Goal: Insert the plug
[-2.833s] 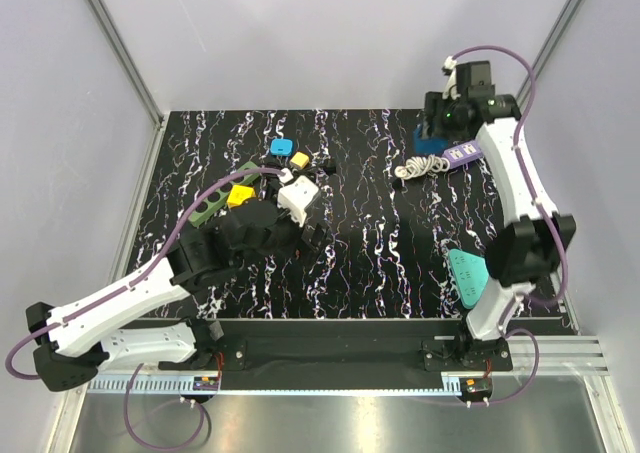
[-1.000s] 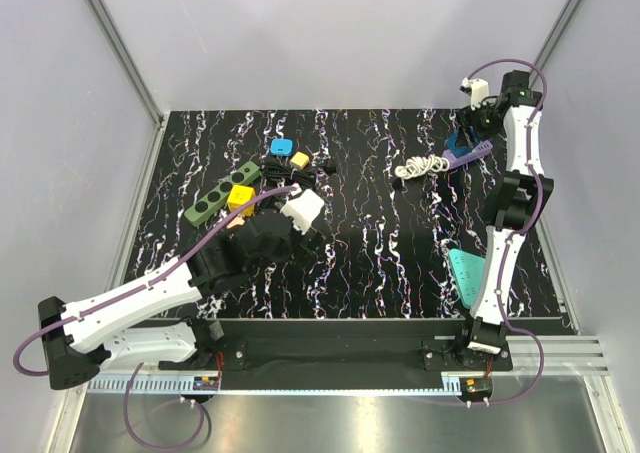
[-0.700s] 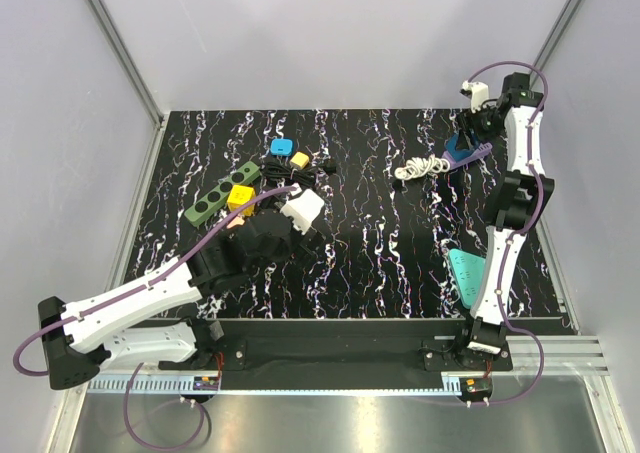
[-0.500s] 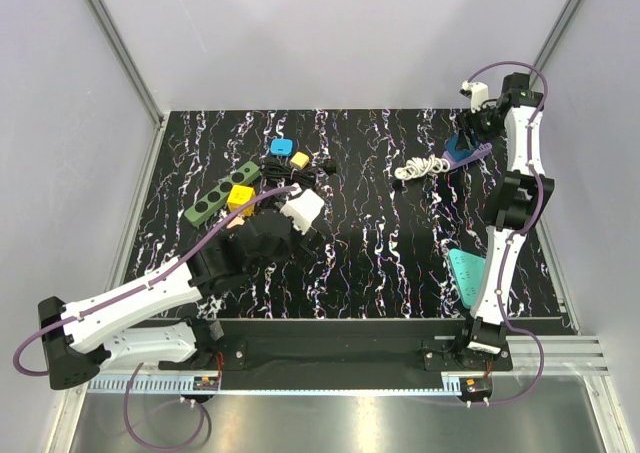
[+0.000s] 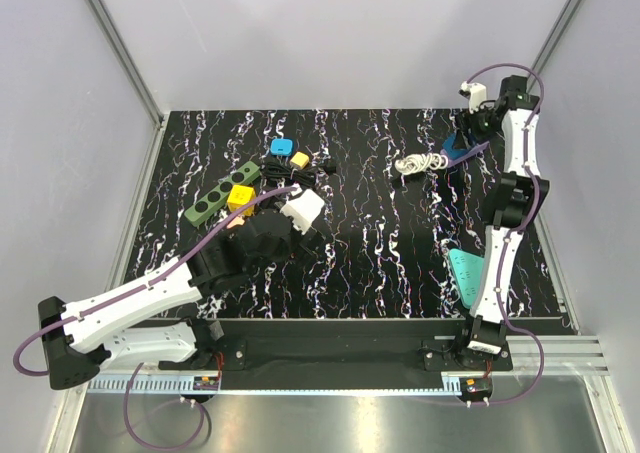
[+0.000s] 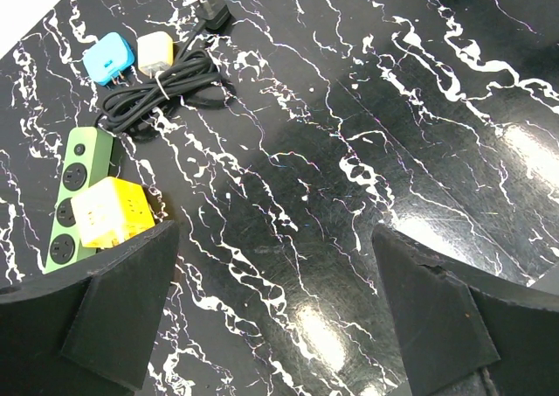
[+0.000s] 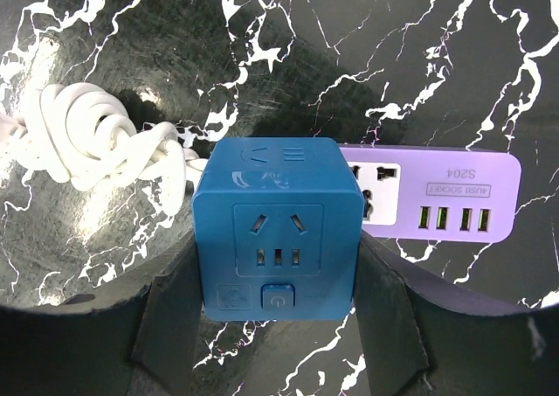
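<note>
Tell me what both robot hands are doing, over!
Left gripper open, empty. Right gripper shut on blue cube socket, purple power strip behind it. White cable coiled alongside.

The tabletop (image 6: 349,151) is glossy black, veined with white marble streaks. Right wrist view: a mid-blue cube socket (image 7: 278,225) at centre, a lilac strip (image 7: 428,191) with white socket faces at three o'clock, a white coiled cable (image 7: 96,142) at nine. Left wrist view, nine o'clock — a green strip (image 6: 79,164) and a yellow cube (image 6: 113,221); at eleven — a sky-blue adapter (image 6: 109,58), a cream adapter (image 6: 157,52), a black cord (image 6: 166,90).
</note>
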`<state>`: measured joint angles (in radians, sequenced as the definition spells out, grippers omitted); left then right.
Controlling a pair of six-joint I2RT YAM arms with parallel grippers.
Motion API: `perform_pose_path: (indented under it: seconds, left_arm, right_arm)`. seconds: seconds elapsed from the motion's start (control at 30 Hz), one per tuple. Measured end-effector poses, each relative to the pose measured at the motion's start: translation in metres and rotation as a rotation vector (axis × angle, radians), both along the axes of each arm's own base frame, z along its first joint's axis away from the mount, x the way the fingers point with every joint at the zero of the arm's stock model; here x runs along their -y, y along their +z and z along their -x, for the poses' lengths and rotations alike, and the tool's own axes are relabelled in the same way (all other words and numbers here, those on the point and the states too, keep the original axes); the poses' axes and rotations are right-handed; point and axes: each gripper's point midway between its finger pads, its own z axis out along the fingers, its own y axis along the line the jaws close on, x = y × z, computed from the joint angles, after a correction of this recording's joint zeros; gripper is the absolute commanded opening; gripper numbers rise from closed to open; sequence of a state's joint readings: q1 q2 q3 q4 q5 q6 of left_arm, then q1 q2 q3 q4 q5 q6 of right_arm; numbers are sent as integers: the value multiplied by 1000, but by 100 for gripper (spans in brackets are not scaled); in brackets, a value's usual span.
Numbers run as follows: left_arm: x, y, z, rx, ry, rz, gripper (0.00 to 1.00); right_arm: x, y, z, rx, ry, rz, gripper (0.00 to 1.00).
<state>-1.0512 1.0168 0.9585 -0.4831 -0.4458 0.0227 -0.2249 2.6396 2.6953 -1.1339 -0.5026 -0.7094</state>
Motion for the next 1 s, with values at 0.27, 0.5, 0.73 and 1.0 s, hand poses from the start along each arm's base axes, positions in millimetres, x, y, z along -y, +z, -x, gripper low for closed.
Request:
perform_pose_path:
  seconds: [0.27,0.5,0.73,1.0]
  left_arm:
    - [-2,0,-2,7,9,-8,99]
    - [-2,0,-3,10,15,-11,99]
    - [-3,-3,-6,15,31,-31,99]
    - [-1,-15,-9,2,35,-73,99]
  right_arm:
    - [-5,-2,-2,-10,-4,76,0]
    - [-9,-5,-6,-11,0,117,0]
    - [-12,-10,-12,-1,5,136,0]
    - [-13,-11,-17,13,6,135,5]
